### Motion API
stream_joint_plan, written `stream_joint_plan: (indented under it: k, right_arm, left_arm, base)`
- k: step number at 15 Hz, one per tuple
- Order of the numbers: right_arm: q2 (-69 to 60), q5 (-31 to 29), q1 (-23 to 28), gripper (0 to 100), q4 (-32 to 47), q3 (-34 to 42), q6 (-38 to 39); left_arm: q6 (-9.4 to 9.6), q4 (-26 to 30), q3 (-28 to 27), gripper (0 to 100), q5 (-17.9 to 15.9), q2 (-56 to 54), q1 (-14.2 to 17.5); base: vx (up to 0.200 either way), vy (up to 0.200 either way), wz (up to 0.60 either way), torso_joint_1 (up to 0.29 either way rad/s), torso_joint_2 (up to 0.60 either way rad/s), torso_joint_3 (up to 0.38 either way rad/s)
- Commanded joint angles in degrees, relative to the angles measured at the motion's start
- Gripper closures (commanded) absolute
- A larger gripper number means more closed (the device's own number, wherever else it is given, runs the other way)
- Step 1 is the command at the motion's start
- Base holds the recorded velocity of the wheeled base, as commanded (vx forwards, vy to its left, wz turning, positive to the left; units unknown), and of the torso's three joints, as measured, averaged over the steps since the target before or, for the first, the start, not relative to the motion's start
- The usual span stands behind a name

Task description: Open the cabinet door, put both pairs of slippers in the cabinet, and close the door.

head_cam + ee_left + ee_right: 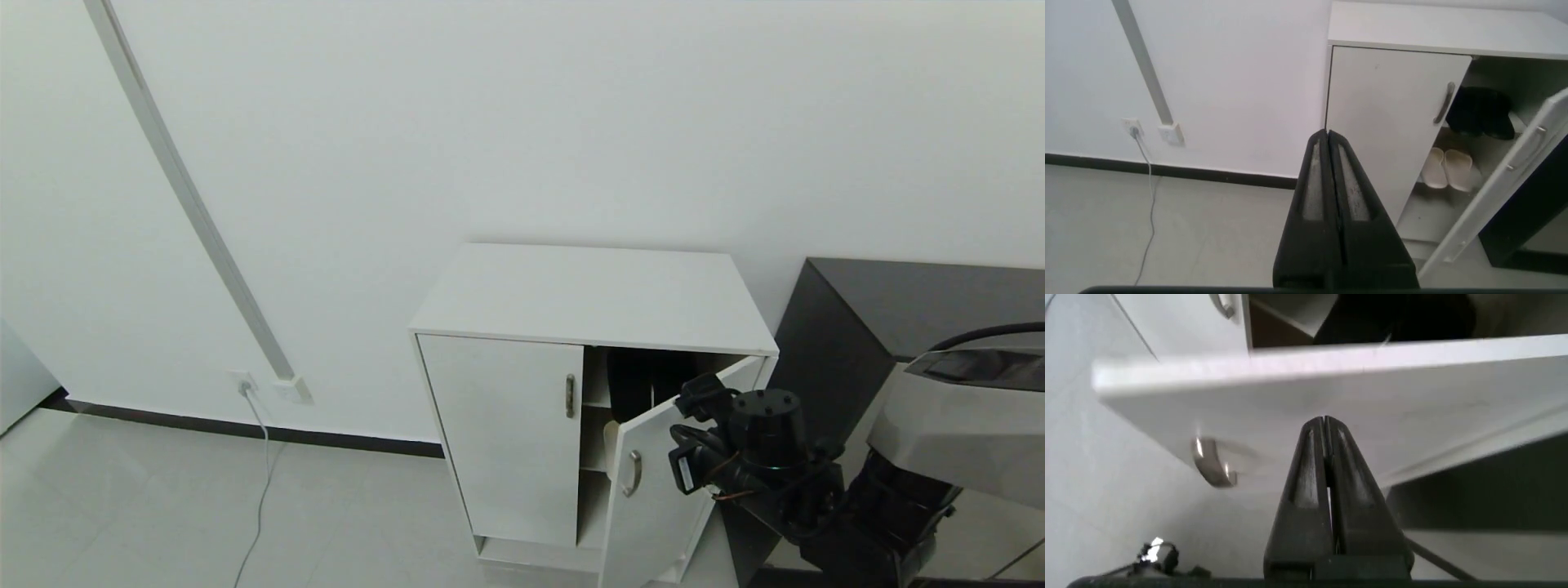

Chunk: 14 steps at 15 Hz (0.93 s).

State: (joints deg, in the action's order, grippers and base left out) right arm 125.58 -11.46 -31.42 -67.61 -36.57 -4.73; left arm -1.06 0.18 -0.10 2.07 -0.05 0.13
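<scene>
Closing step, by judgement: cabinet [588, 294] holds black slippers [1482, 110] above white slippers [1449, 167], right door [653, 498] ajar; right gripper [1327, 425], fingers pressed together and empty, at door's outer face, calls for steady inward push; left gripper [1328, 139] likewise closed, empty.

Right gripper [1325, 421] held out ahead, jaws pressed together; left gripper [1328, 135] facing forward, jaws likewise together
</scene>
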Motion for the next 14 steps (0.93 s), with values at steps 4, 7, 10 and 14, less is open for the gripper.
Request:
stream_joint_plan:
  k: [4, 7, 10, 14]
  right_arm:
    - [7.32, -0.05, 0.65, 100, -0.77, -7.99, 0.07]
    - [9.60, -0.05, 0.65, 100, -0.77, -12.30, 0.07]
    - [12.59, -0.14, 1.18, 100, -0.59, -16.78, 0.07]
    - [15.40, -0.14, 2.32, 100, -0.42, -20.82, 0.07]
  left_arm:
    - [-0.08, -0.01, 0.01, 100, 0.04, 0.05, 0.04]
    - [-0.08, -0.01, 0.01, 100, 0.04, 0.05, 0.04]
    - [-0.08, -0.01, 0.01, 100, 0.04, 0.05, 0.04]
    - [-0.08, -0.01, 0.01, 100, 0.04, 0.05, 0.04]
  base:
    - [0.000, 0.000, 0.00, 0.000, 0.00, 0.000]
    - [0.000, 0.000, 0.00, 0.000, 0.00, 0.000]
    - [0.000, 0.000, 0.00, 0.000, 0.00, 0.000]
    - [0.000, 0.000, 0.00, 0.000, 0.00, 0.000]
